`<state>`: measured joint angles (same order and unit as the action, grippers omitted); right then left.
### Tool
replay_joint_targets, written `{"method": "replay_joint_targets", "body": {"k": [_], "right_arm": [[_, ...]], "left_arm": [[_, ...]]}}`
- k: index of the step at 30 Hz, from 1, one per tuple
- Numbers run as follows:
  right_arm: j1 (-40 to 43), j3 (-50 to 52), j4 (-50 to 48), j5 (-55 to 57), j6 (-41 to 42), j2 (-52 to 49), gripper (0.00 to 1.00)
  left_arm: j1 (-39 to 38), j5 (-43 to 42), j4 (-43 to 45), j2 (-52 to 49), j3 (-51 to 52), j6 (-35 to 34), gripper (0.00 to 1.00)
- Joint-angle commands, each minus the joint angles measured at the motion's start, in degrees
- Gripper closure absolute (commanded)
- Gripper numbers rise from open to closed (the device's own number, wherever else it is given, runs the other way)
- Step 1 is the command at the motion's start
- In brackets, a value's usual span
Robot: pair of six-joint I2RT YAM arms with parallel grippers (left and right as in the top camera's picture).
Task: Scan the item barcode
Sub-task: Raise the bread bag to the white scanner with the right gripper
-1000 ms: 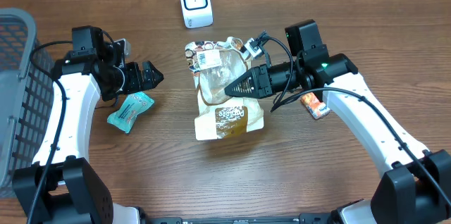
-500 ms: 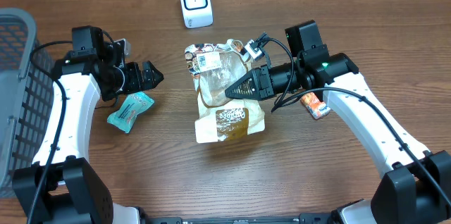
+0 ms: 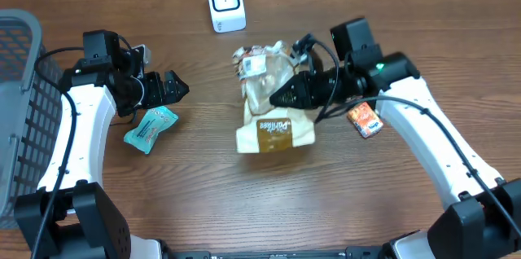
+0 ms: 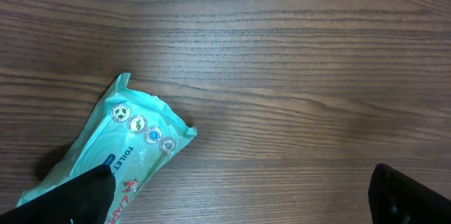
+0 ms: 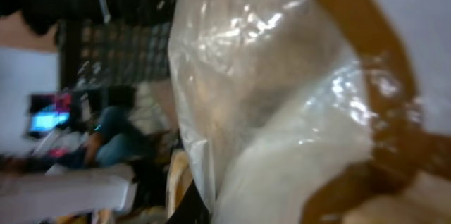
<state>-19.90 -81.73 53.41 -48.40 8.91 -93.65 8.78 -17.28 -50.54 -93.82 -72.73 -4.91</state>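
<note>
Wooden table (image 3: 269,202). Grey basket (image 3: 20,88) at left edge. Snack bag (image 3: 275,127) mid-table, below white scanner (image 3: 225,2), its clear top pinched in closed right gripper (image 3: 277,96). Left gripper (image 3: 177,88) spread wide, empty, beside teal wipes packet (image 3: 151,127).

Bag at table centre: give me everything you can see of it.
The bag is a crinkled, glossy clear plastic pouch with a brown-and-cream printed band at its lower end and a white label near its top. It is mid-way across the table, near the white scanner. The right end effector is shut on its middle. Whether its bottom touches the wood is unclear.
</note>
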Motion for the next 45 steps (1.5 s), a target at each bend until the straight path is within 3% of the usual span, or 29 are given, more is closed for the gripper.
{"method": "replay_joint_targets", "body": {"k": [1, 9, 12, 19, 30, 35, 45], "right_arm": [[-0.1, -12.8, 4.2, 15.0, -1.9, -2.0, 0.96], [-3.2, -45.6, 18.4, 38.0, -8.0, -17.9, 0.96], [-5.1, -52.1, 18.4, 46.7, -11.3, -22.8, 0.96], [-8.2, -52.5, 3.1, 68.0, -15.6, -30.1, 0.96], [-11.6, -52.4, -21.0, 82.5, -38.9, -42.9, 0.96], [-13.1, -52.2, -24.6, 86.7, -45.0, -48.0, 0.96], [-15.8, -51.6, -28.1, 93.7, -45.4, -53.2, 0.96]], "left_arm": [[0.2, 0.3, 0.2, 0.1, -0.5, 0.7, 0.01], [0.2, 0.3, 0.2, 0.1, -0.5, 0.7, 0.00], [0.2, 0.3, 0.2, 0.1, -0.5, 0.7, 0.01], [0.2, 0.3, 0.2, 0.1, -0.5, 0.7, 0.00], [0.2, 0.3, 0.2, 0.1, -0.5, 0.7, 0.00], [0.2, 0.3, 0.2, 0.1, -0.5, 0.7, 0.01], [0.2, 0.3, 0.2, 0.1, -0.5, 0.7, 0.01]]}}
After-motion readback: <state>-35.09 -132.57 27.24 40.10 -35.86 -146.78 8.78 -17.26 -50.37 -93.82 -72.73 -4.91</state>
